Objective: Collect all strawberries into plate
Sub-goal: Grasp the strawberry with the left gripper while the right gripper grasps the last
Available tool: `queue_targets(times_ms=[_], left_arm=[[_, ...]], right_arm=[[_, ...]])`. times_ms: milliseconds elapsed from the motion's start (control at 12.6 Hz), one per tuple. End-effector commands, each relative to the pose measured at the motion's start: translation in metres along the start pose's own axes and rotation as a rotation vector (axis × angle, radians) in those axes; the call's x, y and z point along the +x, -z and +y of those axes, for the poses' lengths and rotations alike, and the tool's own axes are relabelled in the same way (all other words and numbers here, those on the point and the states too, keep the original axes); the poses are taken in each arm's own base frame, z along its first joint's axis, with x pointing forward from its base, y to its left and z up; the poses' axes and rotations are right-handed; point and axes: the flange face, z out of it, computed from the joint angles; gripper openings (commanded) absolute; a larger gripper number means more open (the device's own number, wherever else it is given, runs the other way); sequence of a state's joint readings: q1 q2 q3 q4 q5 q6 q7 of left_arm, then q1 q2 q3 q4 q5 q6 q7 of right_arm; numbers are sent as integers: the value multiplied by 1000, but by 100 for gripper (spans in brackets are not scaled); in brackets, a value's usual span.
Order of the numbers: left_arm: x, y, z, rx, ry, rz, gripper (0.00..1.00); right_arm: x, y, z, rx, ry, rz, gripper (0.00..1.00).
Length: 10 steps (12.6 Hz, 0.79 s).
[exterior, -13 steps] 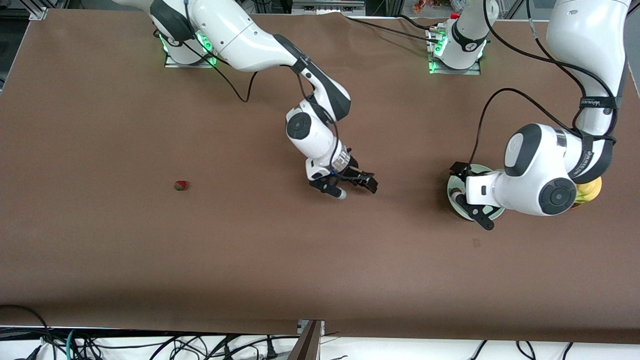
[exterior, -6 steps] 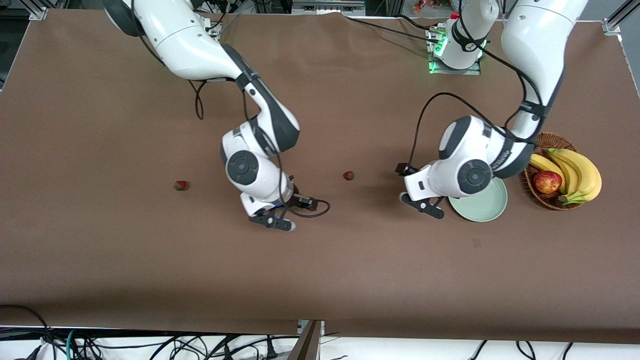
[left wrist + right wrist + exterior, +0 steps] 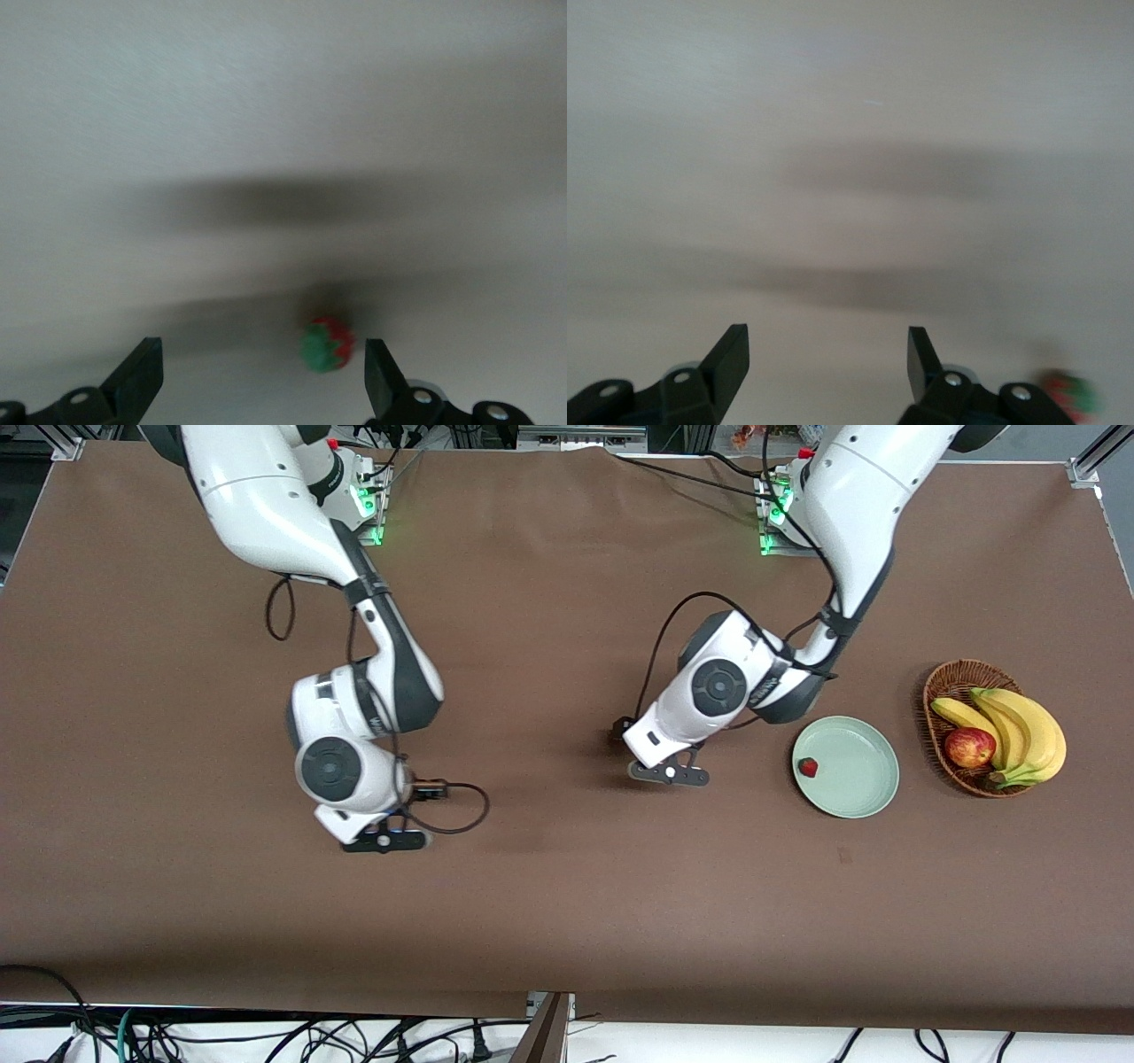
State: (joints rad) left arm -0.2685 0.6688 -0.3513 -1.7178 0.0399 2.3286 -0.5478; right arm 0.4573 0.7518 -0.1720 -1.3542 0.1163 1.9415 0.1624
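Observation:
The pale green plate point(image 3: 864, 779) lies toward the left arm's end of the table with one strawberry point(image 3: 807, 766) in it. My left gripper point(image 3: 644, 753) hangs low over the middle of the table, open. A second strawberry point(image 3: 328, 345) sits on the cloth between its fingers, close to one fingertip point(image 3: 379, 372); the front view hides it under the hand. My right gripper point(image 3: 383, 838) is open over the cloth toward the right arm's end, with nothing between its fingers point(image 3: 733, 354). A third strawberry point(image 3: 1068, 395) lies just outside that gripper point(image 3: 828, 343).
A brown wicker basket point(image 3: 946, 677) with bananas point(image 3: 1019, 726) and a red apple point(image 3: 969, 747) stands beside the plate, at the left arm's end. Brown cloth point(image 3: 567, 921) covers the whole table.
Both arms swept toward the right arm's end of the table. The left gripper left the plate, baring a berry in it, and now straddles the middle strawberry. The right arm now covers the third berry.

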Motion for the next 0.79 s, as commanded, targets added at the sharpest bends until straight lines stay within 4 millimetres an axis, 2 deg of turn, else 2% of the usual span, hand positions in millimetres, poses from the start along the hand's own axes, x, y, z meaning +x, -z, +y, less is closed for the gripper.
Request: queue_targets(times_ms=[0, 79, 238, 317, 476, 555, 634, 713], left_arm=[[-22, -28, 20, 26, 57, -1, 100], [-26, -39, 15, 49, 30, 18, 100], [-27, -50, 15, 57, 8, 46, 93], [-26, -49, 14, 57, 12, 49, 82], [-26, -45, 15, 58, -5, 53, 51], [-25, -44, 15, 60, -8, 58, 45], [-22, -42, 15, 55, 6, 62, 15], [-25, -44, 18, 57, -10, 60, 12]], right_arm=[[-37, 3, 61, -23, 86, -52, 81], [-42, -8, 84, -27, 101, -58, 80], [-61, -36, 114, -28, 101, -44, 81], [-74, -54, 125, -25, 85, -37, 81], [-91, -74, 136, -23, 64, -21, 80], [-96, -82, 137, -14, 53, -32, 81], [-102, -90, 138, 14, 29, -46, 81], [-104, -91, 139, 19, 31, -47, 81]])
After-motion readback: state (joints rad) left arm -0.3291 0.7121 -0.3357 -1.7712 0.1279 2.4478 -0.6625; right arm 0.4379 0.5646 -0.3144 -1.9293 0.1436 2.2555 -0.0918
